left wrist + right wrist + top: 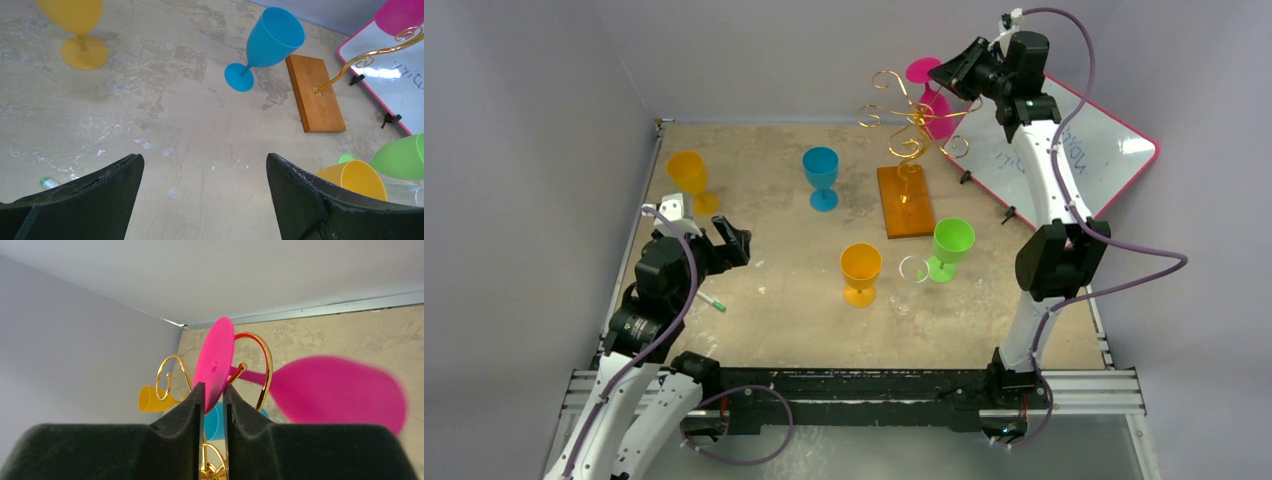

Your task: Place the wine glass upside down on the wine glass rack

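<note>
The pink wine glass (939, 112) hangs upside down, tilted, at the top of the gold wire rack (911, 120) on its wooden base (905, 201). My right gripper (946, 72) is shut on the edge of the glass's round foot. In the right wrist view the foot sits between my fingertips (214, 387), the stem passes through a gold scroll arm (265, 370), and the bowl (335, 390) hangs to the right. My left gripper (734, 243) is open and empty, high over the table at the left (205, 160). The rack base (316, 92) also shows in the left wrist view.
Upright on the table stand a yellow glass (688, 178), a blue glass (821, 172), an orange glass (861, 270), a green glass (951, 245) and a clear glass (909, 282). A pink-framed whiteboard (1074, 155) lies at the back right. A green-capped marker (711, 301) lies near the left arm.
</note>
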